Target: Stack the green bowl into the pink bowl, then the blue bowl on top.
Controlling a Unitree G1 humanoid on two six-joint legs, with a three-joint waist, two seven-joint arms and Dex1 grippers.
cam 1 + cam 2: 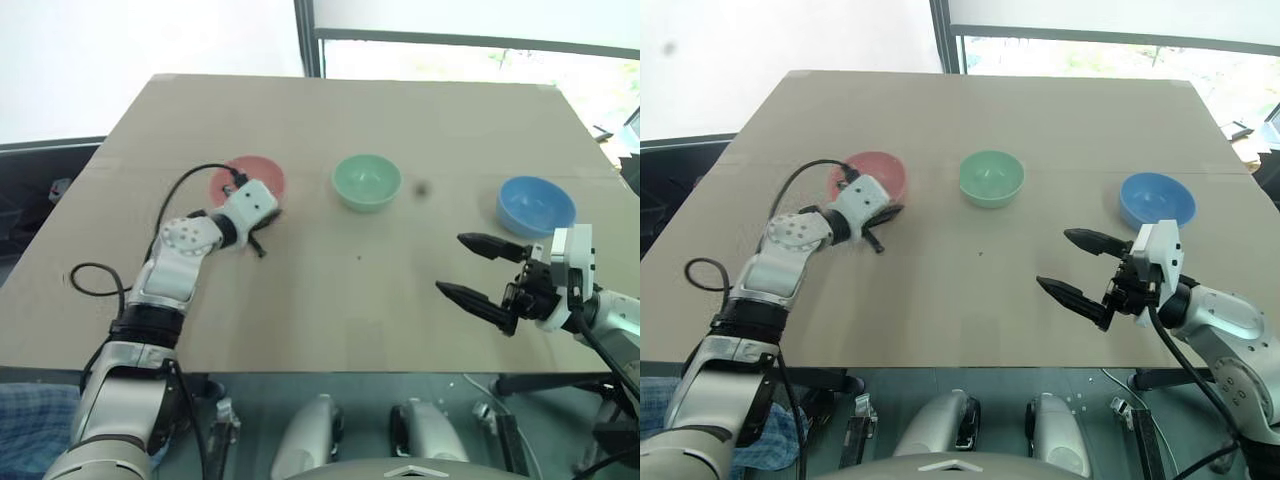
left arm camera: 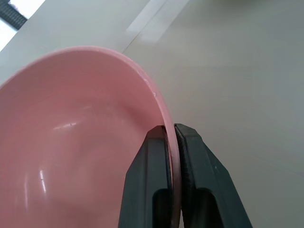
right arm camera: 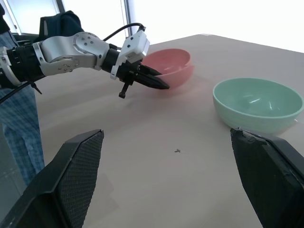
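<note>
A: Start at the left gripper (image 2: 172, 142). What has it got?

B: Its two black fingers (image 2: 147, 185) are pinched tight on the rim of the pink bowl (image 2: 71, 142), one inside the wall and one outside. In the right wrist view the bowl (image 3: 171, 66) looks tipped, with the gripped edge raised a little.

A: And where does that bowl sit on the table (image 1: 350, 300)?

B: Taking the table's middle as the clock centre in the head view, with twelve at the far edge, the pink bowl (image 1: 262, 172) is at about ten o'clock. The left gripper (image 1: 262, 222) comes at it from the near side, and a black cable (image 1: 175, 195) loops over the arm behind it.

A: The other bowls?

B: The green bowl (image 1: 366, 181) stands upright near twelve o'clock, apart from the pink one and empty. The blue bowl (image 1: 537, 204) is at about two o'clock, well apart from the green, upright too.

A: The right gripper (image 1: 478, 270)?

B: Spread wide with nothing between its fingers. It hangs above the table at about four o'clock, just on the near side of the blue bowl and not touching it, its fingers pointing towards the left arm.

A: Anything else on the board?

B: A small dark speck (image 1: 421, 187) a little way from the green bowl, on its near side.
</note>
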